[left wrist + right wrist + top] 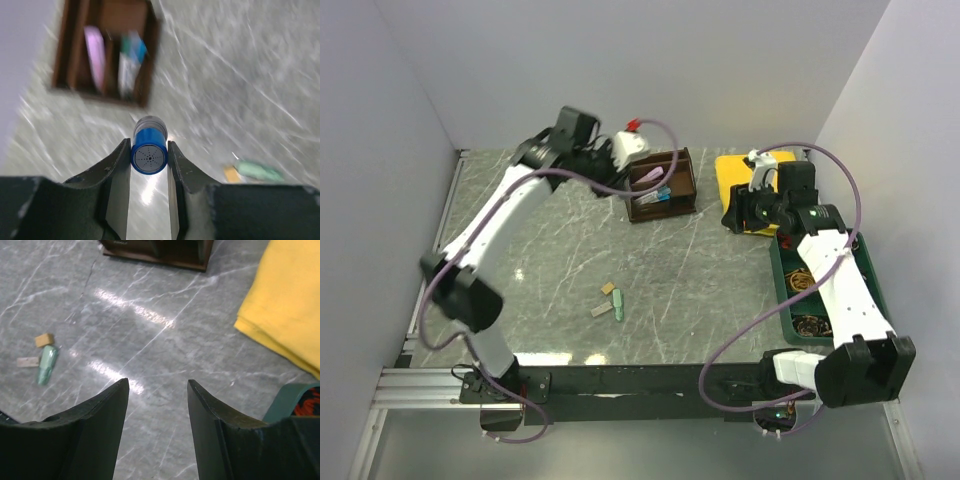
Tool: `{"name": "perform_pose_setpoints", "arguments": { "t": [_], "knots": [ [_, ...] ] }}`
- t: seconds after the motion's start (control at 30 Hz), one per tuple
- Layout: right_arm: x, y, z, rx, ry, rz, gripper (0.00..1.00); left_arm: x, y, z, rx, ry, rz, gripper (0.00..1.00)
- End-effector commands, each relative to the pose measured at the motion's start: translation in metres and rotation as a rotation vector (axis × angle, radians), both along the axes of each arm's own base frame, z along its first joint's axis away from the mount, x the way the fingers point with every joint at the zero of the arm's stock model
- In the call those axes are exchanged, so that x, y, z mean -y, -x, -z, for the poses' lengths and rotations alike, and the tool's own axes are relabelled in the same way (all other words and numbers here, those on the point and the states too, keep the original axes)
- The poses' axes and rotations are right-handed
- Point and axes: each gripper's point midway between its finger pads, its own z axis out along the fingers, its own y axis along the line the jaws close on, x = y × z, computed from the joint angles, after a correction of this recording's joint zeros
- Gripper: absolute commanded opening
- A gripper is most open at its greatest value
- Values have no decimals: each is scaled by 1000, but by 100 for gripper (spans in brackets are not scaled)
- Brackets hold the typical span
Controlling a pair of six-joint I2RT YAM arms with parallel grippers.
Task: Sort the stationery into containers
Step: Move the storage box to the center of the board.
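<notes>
My left gripper point(148, 144) is shut on a tiny blue-capped bottle point(149, 157) and holds it above the table, just short of the dark brown wooden organiser point(148, 65). A pink item point(94, 56) and white pens with blue and green caps point(129, 62) lie in the organiser's compartments. Three loose items lie mid-table: a tan one point(44, 339), a green one point(46, 365) and a pale one point(27, 361). My right gripper point(157, 385) stands open over bare table, with nothing between its fingers. The dark green tray point(780, 285) sits on the right, under the right arm.
A folded yellow cloth point(740, 170) lies at the back right, between the organiser point(686, 172) and the green tray. Grey walls close in the table on the left, back and right. The left arm reaches across the back left of the table.
</notes>
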Motion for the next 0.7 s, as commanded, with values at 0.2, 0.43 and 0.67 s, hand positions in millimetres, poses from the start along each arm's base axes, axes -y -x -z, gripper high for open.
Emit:
{"name": "perform_pose_setpoints", "arguments": {
  "t": [0.2,0.43,0.67],
  "knots": [
    [3,-33,-30,121,11,32,58,115,-69,-8,232,25,133,1],
    [0,-23,-19,105,18,-5,57,158,-105,19,307,38,116,1],
    [-3,-53,-20,155,-19,23,56,147,-127,21,316,46,19,1]
  ]
}}
